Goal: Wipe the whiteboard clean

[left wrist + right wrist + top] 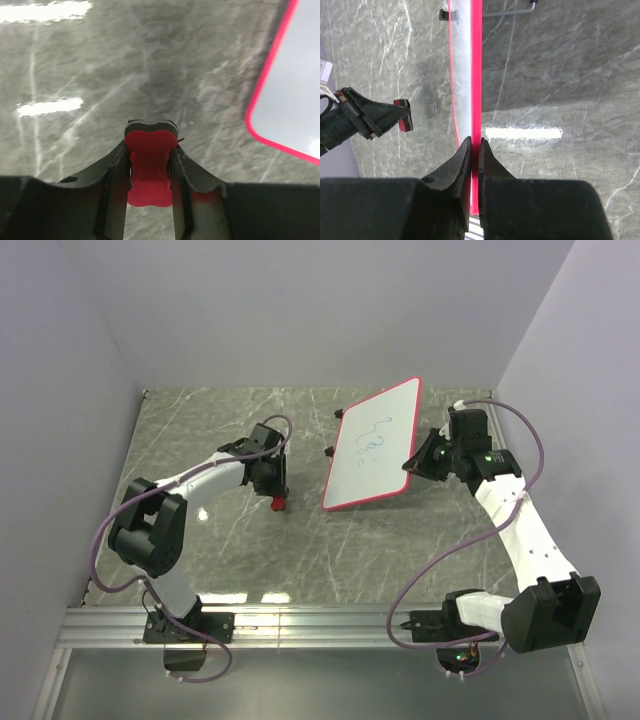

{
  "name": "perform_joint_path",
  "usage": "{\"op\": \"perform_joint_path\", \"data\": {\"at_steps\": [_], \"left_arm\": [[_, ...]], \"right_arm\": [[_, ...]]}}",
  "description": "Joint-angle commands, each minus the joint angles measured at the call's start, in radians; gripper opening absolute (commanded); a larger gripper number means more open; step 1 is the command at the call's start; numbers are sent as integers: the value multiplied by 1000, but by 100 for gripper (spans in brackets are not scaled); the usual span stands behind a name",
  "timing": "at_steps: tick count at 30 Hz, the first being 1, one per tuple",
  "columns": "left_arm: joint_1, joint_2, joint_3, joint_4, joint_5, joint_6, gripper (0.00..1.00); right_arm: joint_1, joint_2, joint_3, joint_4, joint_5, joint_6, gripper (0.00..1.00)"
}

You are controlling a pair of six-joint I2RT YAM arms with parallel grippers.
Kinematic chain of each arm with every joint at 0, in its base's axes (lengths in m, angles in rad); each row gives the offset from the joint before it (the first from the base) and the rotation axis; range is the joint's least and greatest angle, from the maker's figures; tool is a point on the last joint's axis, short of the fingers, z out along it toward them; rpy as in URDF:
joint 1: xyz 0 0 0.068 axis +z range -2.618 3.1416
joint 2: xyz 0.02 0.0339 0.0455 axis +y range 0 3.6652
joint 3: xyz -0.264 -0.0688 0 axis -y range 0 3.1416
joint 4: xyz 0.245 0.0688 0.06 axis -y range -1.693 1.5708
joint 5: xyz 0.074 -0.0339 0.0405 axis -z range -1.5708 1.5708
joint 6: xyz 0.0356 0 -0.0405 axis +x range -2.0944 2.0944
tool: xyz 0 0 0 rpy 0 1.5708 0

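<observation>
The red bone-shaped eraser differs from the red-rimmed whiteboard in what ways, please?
The red bone-shaped eraser is small; the red-rimmed white whiteboard is large, with blue scribbles. The left gripper holds the eraser; the right gripper pinches the whiteboard's edge. Both are gripped.

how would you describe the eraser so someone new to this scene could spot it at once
On the grey marbled table, find the big white whiteboard with the red rim. Just left of it in the top view, the left gripper points down. The eraser is the small red bone-shaped piece pinched between its fingers, far smaller than the board.
</observation>
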Motion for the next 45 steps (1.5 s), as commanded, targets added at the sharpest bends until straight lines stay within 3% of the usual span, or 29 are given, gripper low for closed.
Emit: {"op": "perform_joint_path", "data": {"at_steps": [1, 2, 3, 9, 18, 27, 34, 40, 45], "left_arm": [[5, -46, -26, 2, -46, 32, 30], [5, -46, -26, -4, -46, 32, 34], [5, -49, -21, -15, -46, 37, 46], [5, -55, -17, -49, -104, 28, 66], [4, -85, -32, -49, -72, 25, 55], [-16, -38, 26, -27, 14, 144, 74], [-16, 19, 26, 6, 26, 195, 70], [-15, 115, 85, -23, -5, 236, 61], [-15, 142, 100, -27, -3, 255, 61]], "right_arm": [[0, -47, -4, 26, 50, -32, 0], [-4, -48, -6, 26, 49, -33, 0], [-6, -53, -16, 29, 47, -35, 0], [-15, -102, -71, 43, 38, -29, 0], [-24, -154, -124, 41, 47, -36, 0], [-31, -188, -139, 25, 55, -38, 0], [-34, -189, -128, 15, 56, -29, 0], [-32, -195, -125, -6, 70, -32, 0], [-34, -199, -133, -8, 76, -26, 0]]}}
